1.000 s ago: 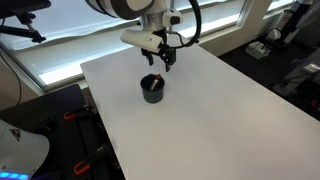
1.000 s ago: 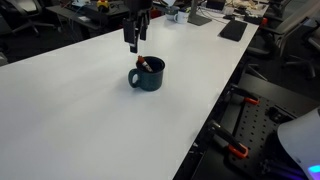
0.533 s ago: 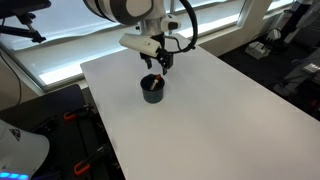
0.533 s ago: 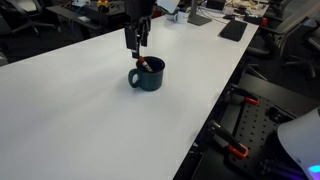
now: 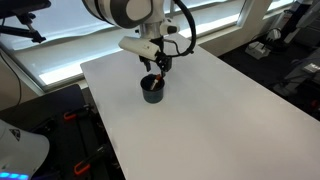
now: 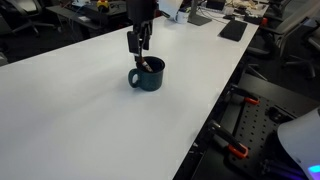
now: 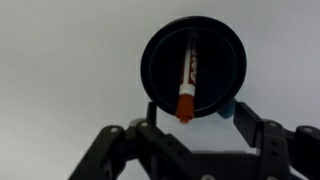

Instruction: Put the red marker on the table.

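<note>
The red marker (image 7: 187, 82) stands slanted inside a small dark cup (image 7: 195, 68), its red cap end sticking out over the rim. In both exterior views the cup (image 5: 152, 89) (image 6: 148, 75) sits on the white table (image 5: 210, 110) (image 6: 80, 100). A bit of the marker shows at the cup's rim (image 6: 145, 65). My gripper (image 7: 195, 128) (image 5: 160, 62) (image 6: 138, 42) hangs directly above the cup, open and empty, fingers either side of the marker's end without touching it.
Dark equipment with cables and red clamps stands off the table edges (image 5: 75, 125) (image 6: 240, 120). Office desks with monitors and clutter lie behind the table (image 6: 215, 15). A window runs along the far side (image 5: 60, 50).
My gripper has come down closer to the cup and shifted slightly over it. The cup and marker have not moved.
</note>
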Available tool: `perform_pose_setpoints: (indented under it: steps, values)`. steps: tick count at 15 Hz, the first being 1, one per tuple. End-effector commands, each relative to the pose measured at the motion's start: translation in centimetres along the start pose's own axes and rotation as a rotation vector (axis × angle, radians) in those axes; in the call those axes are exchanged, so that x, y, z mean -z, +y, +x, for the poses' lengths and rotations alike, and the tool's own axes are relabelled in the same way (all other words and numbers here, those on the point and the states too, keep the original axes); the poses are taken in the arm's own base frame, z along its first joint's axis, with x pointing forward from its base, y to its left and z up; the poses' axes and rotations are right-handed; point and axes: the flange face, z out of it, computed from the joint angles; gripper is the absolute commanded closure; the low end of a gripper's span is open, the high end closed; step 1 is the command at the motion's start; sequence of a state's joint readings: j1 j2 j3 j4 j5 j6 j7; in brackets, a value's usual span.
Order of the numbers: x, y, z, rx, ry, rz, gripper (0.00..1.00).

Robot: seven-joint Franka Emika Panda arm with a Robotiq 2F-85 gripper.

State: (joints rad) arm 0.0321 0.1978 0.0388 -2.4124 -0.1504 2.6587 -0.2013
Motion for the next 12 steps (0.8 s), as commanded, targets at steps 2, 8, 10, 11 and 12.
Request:
perform_pose_setpoints:
  steps: [2,8,10,11,12]
  values:
    - [-1.1,-0.2,-0.3,0.010,-0.003,0.007,0.23]
    - [-2.0,-0.3,-0.5,0.024,-0.011,0.017,0.32]
    - [-2.1,-0.3,-0.5,0.032,-0.008,0.019,0.38]
    - [-2.2,-0.3,-0.5,0.033,-0.008,0.020,0.43]
    - [-2.2,-0.3,-0.5,0.035,-0.007,0.021,0.40]
